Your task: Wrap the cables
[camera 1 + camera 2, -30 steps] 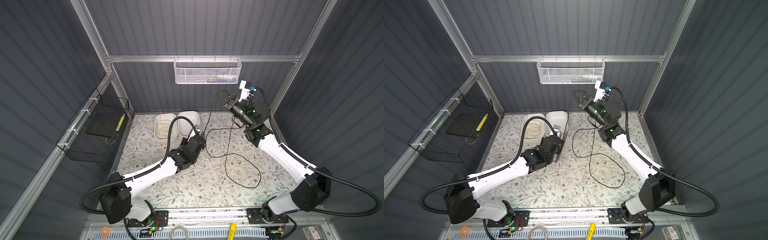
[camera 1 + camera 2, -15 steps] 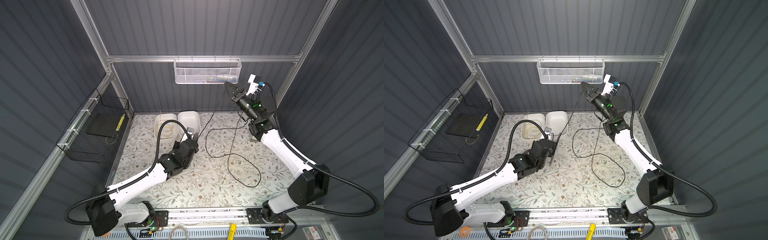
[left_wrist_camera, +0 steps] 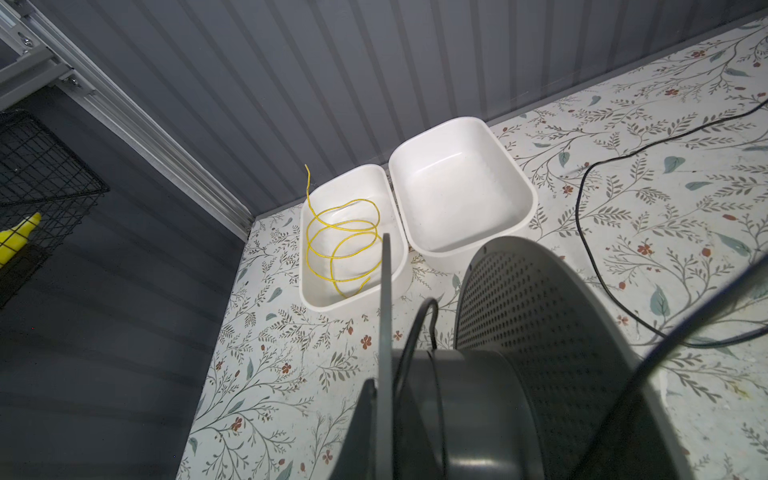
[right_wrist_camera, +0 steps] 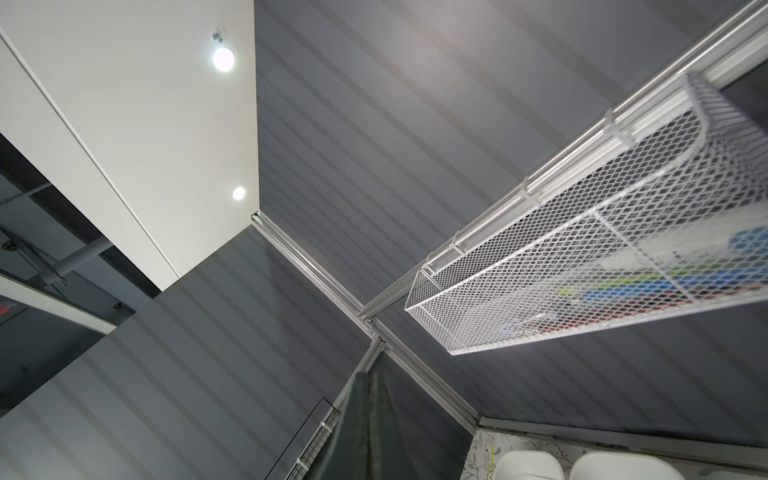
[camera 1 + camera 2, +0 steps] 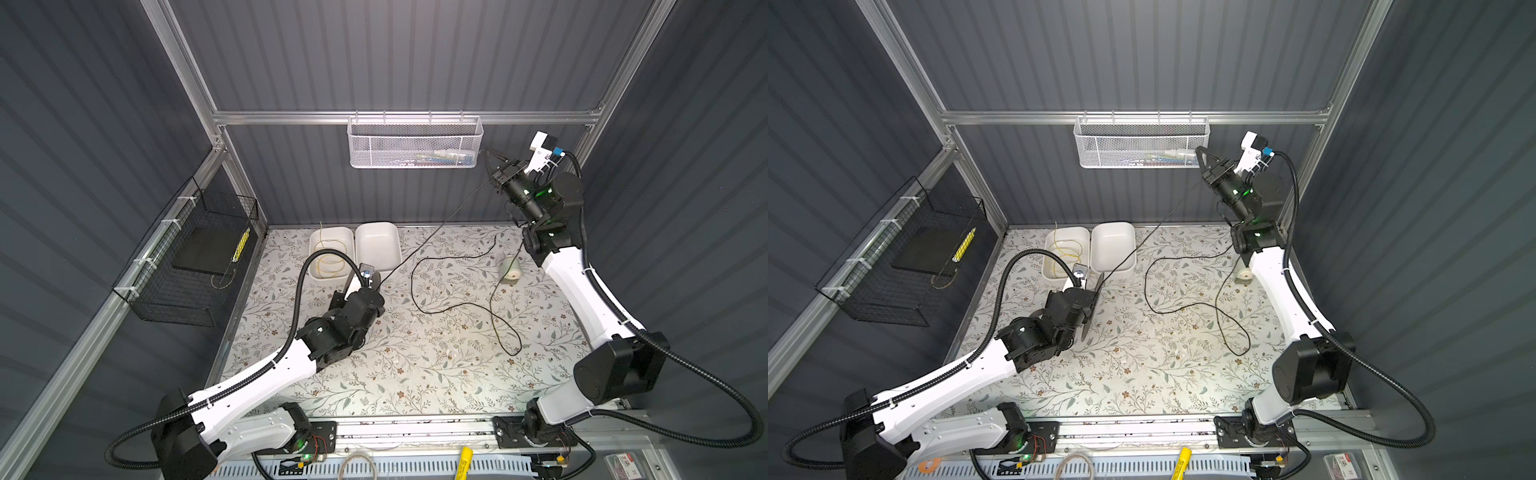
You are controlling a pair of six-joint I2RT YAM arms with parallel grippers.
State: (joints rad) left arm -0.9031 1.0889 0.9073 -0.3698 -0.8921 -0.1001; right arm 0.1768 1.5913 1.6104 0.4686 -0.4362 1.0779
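Tabletop (image 5: 415, 374): pale ground printed with grey-green leafy sprigs and small red-brown flowers. Cable (image 3: 577, 216): black. Spool (image 3: 540, 332): grey flanges dotted with perforations, dark hub. Wire coil (image 3: 340, 226): yellow, in a white tub (image 3: 399, 257). Mesh basket (image 5: 415, 145): white. Wire basket (image 5: 183, 266): black. Walls (image 5: 374, 54): dark grey, ribbed.

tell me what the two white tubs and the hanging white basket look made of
Empty tub and the tub beside it: likely plastic, smooth satin, rounded moulded corners. Hanging basket: probably white-coated metal mesh; diamond openings, wire rim.
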